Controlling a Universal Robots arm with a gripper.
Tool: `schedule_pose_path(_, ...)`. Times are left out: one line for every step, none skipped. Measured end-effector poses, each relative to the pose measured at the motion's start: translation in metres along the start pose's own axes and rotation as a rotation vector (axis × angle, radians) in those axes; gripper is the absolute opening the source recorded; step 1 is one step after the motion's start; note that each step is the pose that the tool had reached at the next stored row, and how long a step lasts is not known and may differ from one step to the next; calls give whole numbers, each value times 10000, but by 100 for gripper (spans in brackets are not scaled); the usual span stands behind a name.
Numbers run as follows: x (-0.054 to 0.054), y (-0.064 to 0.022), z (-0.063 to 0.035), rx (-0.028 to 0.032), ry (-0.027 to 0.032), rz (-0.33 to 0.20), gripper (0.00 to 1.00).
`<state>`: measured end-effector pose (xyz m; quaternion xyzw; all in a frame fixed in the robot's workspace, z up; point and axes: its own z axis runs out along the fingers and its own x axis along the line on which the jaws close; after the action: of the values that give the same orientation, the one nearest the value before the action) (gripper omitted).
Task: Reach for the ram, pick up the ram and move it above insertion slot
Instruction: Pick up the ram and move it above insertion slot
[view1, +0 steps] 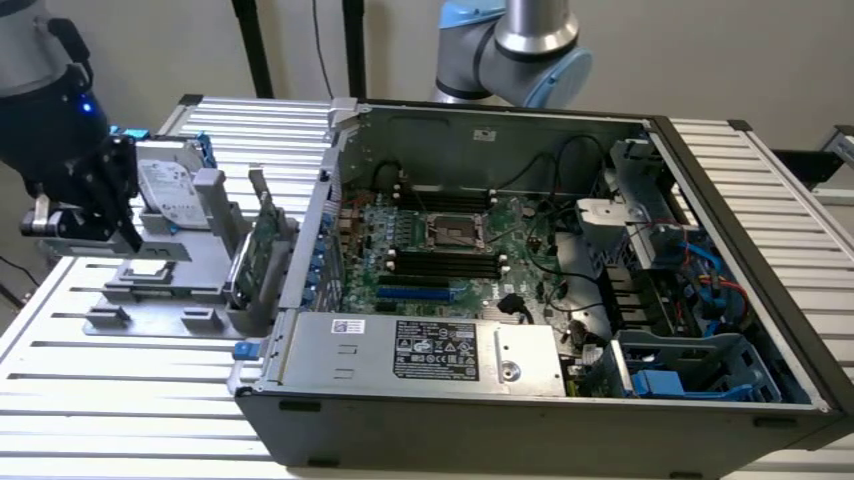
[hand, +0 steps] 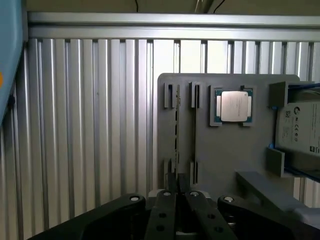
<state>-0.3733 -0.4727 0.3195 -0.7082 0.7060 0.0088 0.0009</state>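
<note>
The ram (hand: 176, 131) is held edge-on as a thin dark strip in my gripper above the grey holder (hand: 220, 150), beside a silver processor (hand: 234, 106). In the wrist view my gripper (hand: 178, 186) holds the near end of that strip, in line with it. In the exterior view the gripper (view1: 83, 226) is on the black arm at the exterior view's left, a little above the holder (view1: 160, 290), with the ram held in it. The open computer case (view1: 534, 250) with its motherboard and dark memory slots (view1: 447, 262) lies to the exterior view's right.
A silver hard drive (view1: 174, 190) stands in the holder behind the gripper, also seen as a hard drive (hand: 301, 132) in the wrist view. A larger green card (view1: 264, 245) stands upright between holder and case. The ribbed aluminium table (view1: 120, 390) runs underneath. A second arm's base (view1: 514, 45) stands behind the case.
</note>
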Motion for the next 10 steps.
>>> schedule_pose_path(-1, -17, -45, 1, -1, -15, 13)
schedule_pose_path(-1, -35, -90, 0, -1, -27, 13)
schedule_pose_path(-2, -54, -136, -2, 0, -38, 13)
schedule_pose_path(-4, -76, -180, -1, -1, -47, 13)
schedule_pose_path(-5, -98, -226, -2, 0, -53, 13)
schedule_pose_path(-8, -123, -272, -4, 0, -56, 13)
schedule_pose_path(-12, -148, -317, -3, -1, -57, 13)
schedule_pose_path(-17, -173, -362, -3, -1, -58, 13)
schedule_pose_path(-22, -198, -401, -4, 0, -57, 13)
schedule_pose_path(-27, -224, -435, -3, -1, -58, 13)
